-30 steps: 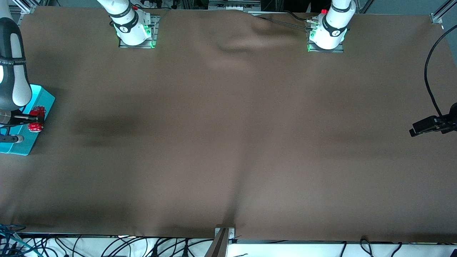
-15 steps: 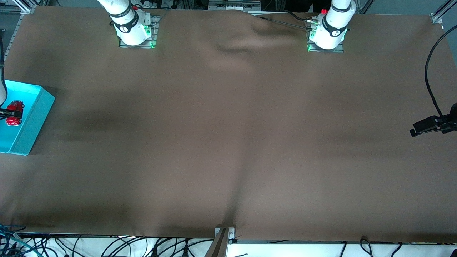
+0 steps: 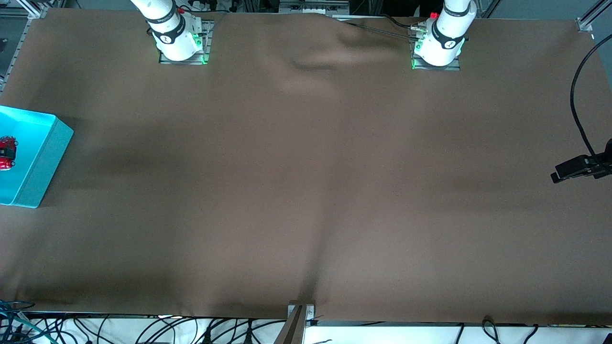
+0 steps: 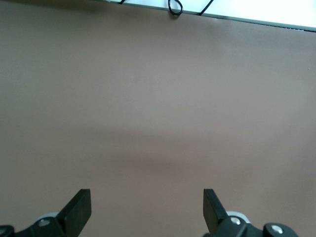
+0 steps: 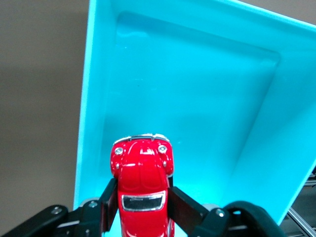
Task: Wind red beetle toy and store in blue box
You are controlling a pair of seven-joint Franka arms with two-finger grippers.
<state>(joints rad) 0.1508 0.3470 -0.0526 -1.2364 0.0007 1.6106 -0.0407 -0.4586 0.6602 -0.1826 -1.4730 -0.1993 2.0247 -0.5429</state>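
Note:
The red beetle toy (image 5: 142, 165) is gripped by its sides between my right gripper's (image 5: 140, 200) fingers and hangs over the inside of the blue box (image 5: 98, 98). In the front view the toy (image 3: 5, 153) shows at the picture's edge over the blue box (image 3: 45, 157), which stands at the right arm's end of the table; the right gripper itself is cut off there. My left gripper (image 4: 147, 210) is open and empty over bare brown table at the left arm's end, where that arm waits.
The brown cloth (image 3: 306, 191) covering the table has a wrinkle near the robots' bases. A black cable (image 3: 576, 91) loops over the left arm's end. Cables hang along the table edge nearest the front camera.
My right gripper has carried the toy from above the box's wall to over its inside, toward the right arm's end, and the arm has left the front view. The left arm has barely moved.

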